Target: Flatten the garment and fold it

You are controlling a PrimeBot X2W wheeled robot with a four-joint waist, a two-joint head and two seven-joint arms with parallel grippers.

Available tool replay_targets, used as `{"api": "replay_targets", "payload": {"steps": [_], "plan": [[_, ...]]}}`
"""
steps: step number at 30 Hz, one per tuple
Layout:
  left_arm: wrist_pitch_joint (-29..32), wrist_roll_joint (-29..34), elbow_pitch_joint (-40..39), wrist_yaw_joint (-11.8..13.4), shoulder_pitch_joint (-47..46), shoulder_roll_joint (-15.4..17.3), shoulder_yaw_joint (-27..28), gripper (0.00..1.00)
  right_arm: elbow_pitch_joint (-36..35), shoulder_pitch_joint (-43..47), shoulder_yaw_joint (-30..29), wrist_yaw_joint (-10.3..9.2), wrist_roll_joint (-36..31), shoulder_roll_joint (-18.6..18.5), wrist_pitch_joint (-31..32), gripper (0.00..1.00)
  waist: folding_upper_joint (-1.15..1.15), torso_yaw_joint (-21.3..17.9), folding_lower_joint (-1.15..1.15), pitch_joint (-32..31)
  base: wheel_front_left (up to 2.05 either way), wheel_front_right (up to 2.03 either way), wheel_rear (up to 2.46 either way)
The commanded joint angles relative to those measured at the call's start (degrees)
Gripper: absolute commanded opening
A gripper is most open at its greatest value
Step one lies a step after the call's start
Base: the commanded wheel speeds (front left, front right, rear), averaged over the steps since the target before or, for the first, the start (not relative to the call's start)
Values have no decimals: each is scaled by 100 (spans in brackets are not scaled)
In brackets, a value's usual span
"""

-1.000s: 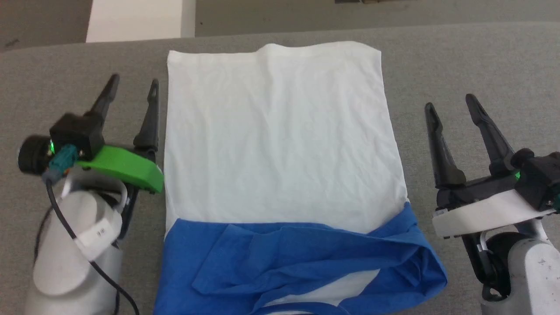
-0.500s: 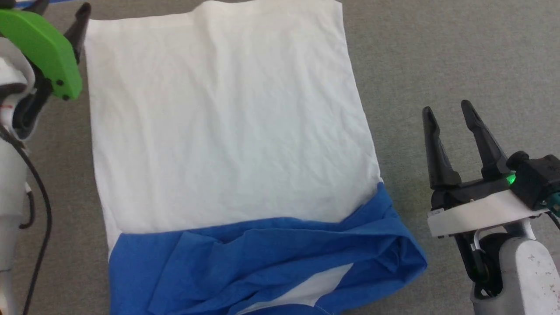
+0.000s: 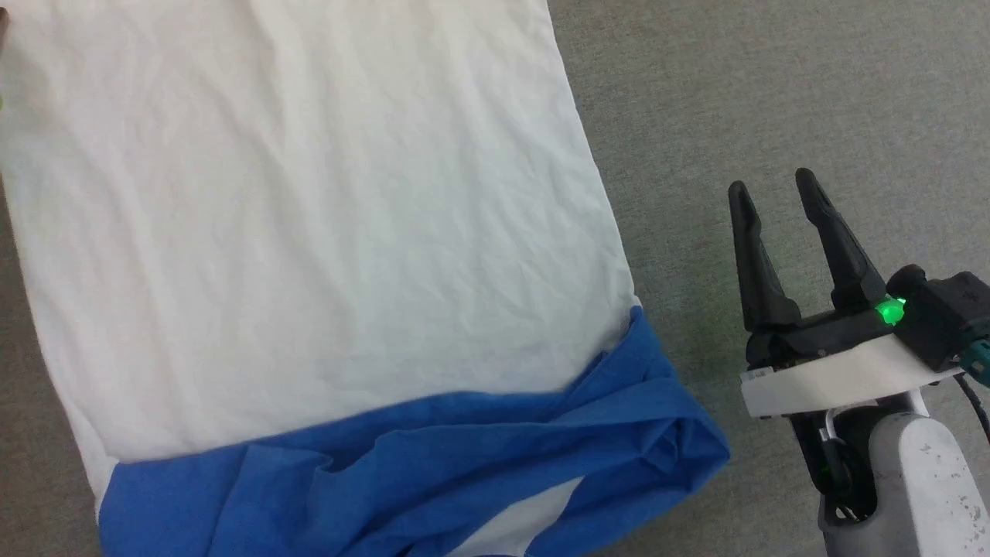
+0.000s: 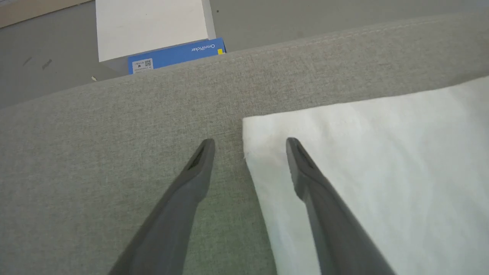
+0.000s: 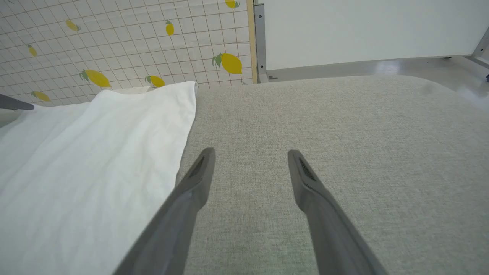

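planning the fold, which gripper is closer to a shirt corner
Left: the left gripper is open, astride a white corner of the shirt; the right gripper, also open, is over bare cushion beside it.

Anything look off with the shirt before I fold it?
Yes: the garment's blue shoulder end, nearest the robot, is bunched and creased toward its right corner, with a white patch showing through. The white body lies fairly flat.

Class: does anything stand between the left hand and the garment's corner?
Nothing visible does. The open left hand hangs at a white corner of the garment, one finger over fabric, the other over the grey surface.
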Motion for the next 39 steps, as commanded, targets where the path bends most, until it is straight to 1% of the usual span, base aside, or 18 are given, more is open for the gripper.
{"api": "replay_targets", "payload": {"steps": [1, 2, 6, 7, 8, 9, 11, 16, 18, 19, 20, 22, 26, 31, 35, 39], "plan": [[97, 79, -81, 96, -100, 71, 3, 100, 0, -96, 29, -9, 33, 13, -50, 100, 0, -170, -1, 233, 0, 0, 0], [161, 103, -122, 151, -98, 96, 2, 100, 9, -102, 34, -9, 19, 13, -52, 100, 0, -175, -1, 256, 0, 0, 0], [392, 158, -338, 213, -40, 205, -65, 100, 31, -166, 50, -9, 27, 13, -87, 100, 0, -166, -1, 352, 0, 0, 0], [426, 158, -363, 219, -31, 212, -77, 59, 36, -186, 59, -9, 25, 13, -85, 100, 0, -157, -1, 362, 0, 0, 0], [477, 154, -387, 223, -15, 220, -95, 21, 41, -212, 70, -9, 16, 13, -77, 100, 0, -142, -1, 370, 0, 0, 0], [539, 142, -399, 219, 4, 227, -112, 0, 42, -238, 80, -9, 0, 13, -67, 100, 0, -128, -1, 371, 0, 0, 0], [612, 88, -470, 195, 24, 221, -128, 0, 23, -321, 93, -9, -55, 13, -32, 100, 0, -90, -1, 371, 0, 0, 0], [392, 95, -625, 96, -36, 193, -176, 0, -89, -857, 167, -9, -368, 13, 195, 100, 0, 46, -1, 365, 0, 0, 0], [260, 145, -662, 5, -81, 178, -253, 0, -88, -1272, 208, -9, -485, 3, 393, 100, 0, 123, -1, 361, 0, 0, 0], [196, 197, -688, -106, -109, 198, -340, 0, -36, -1553, 217, -9, -534, -13, 556, 100, 0, 169, -1, 365, 0, 0, 0], [115, 232, -701, -158, -142, 193, -382, 0, 25, -1810, 237, -9, -561, -28, 683, 100, 0, 211, -1, 376, 0, 0, 0], [-90, 240, -682, -246, -209, 100, -446, 0, 273, -2424, 259, -9, -603, -41, 989, 100, 0, 331, -1, 382, 0, 0, 0], [-437, 293, -594, -390, -343, -65, -590, 0, 1150, -3631, 288, -9, -510, -25, 1583, 100, 0, 567, -1, 419, 0, 0, 0], [-771, 277, -468, -513, -540, -311, -731, 0, 2619, -4720, 242, -9, -447, -1, 2533, 100, 0, 888, -1, 504, 0, 0, 0], [-1069, 269, -333, -607, -664, -513, -864, 0, 3523, -5237, 303, -9, -631, 0, 3160, 100, 0, 1105, -1, 546, 0, 0, 0], [-1307, 268, -161, -668, -766, -653, -968, 0, 4141, -5580, 343, -9, -935, -32, 3666, 100, 0, 1238, -1, 581, 0, 0, 0]]}}
